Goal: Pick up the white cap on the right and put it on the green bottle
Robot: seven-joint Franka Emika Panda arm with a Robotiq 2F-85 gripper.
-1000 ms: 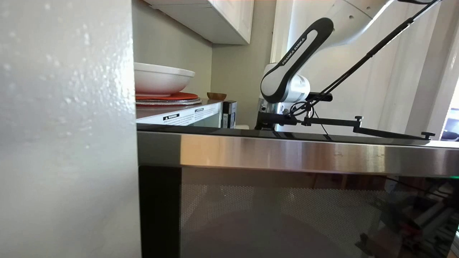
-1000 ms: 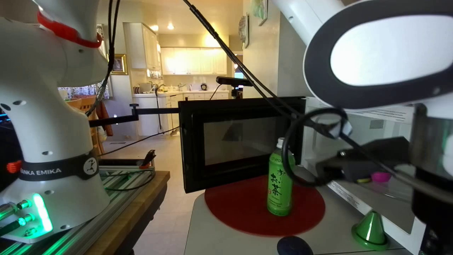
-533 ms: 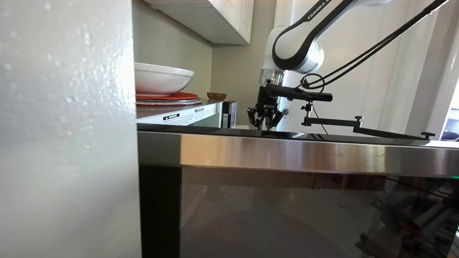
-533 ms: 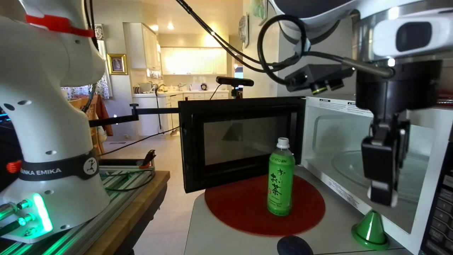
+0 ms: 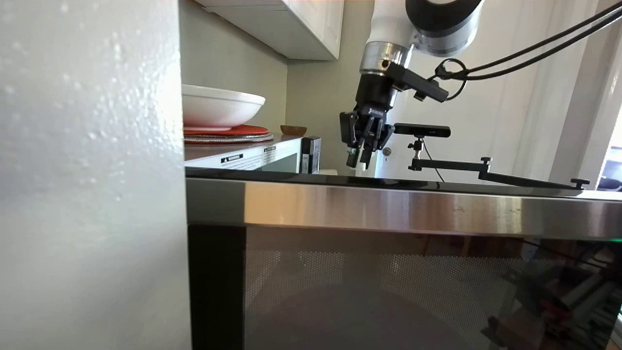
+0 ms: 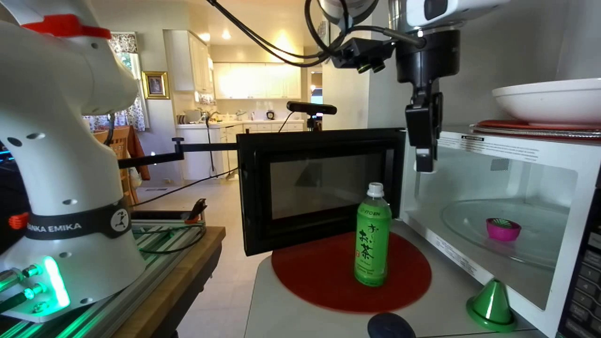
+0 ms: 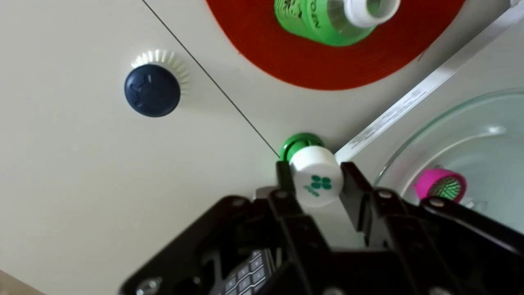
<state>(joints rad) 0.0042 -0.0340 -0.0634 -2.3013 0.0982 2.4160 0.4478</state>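
The white cap [image 7: 315, 188] with a green clover mark is between the two fingers of my gripper [image 7: 314, 166] in the wrist view, its printed top facing the camera. In an exterior view my gripper [image 6: 425, 162] is raised, up and to the right of the green bottle [image 6: 372, 244], with only a sliver of the cap [image 6: 416, 165] showing. The cap [image 5: 360, 166] also shows below the fingertips in an exterior view. The bottle stands upright on a red round mat [image 6: 310, 281]. In the wrist view the bottle's [image 7: 319, 20] white neck ring shows an open mouth.
The open microwave door [image 6: 324, 188] stands close behind the bottle. A pink cup [image 6: 503, 230] lies on the glass plate inside the microwave. A green cone [image 6: 491, 307] and a dark blue round object [image 6: 390, 326] sit near the front. A white bowl [image 6: 554, 103] rests on the microwave.
My arm has risen and moved left in the exterior view, from low beside the microwave opening to above and nearer the bottle, carrying the cap. The bottle has not moved.
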